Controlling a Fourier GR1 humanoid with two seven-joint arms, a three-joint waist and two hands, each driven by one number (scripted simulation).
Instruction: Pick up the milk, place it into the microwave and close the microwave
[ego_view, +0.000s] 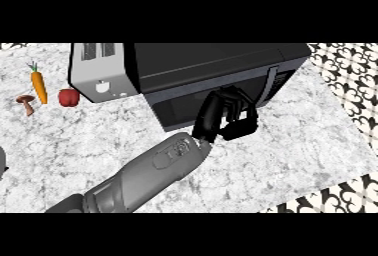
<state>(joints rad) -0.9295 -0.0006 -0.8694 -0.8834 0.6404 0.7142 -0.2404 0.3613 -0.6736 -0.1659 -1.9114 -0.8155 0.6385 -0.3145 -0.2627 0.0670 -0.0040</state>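
Pressing microwave (221, 65) door, right hand (230, 117), apparently touching

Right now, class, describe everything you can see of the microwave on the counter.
The microwave is a dark, boxy appliance with a matt black top and a glossy dark door on its front. The door looks closed, or almost closed. A grey handle runs down the front's right side. It stands on the speckled grey counter, close beside a silver toaster on its left. A black robot hand rests against the door.
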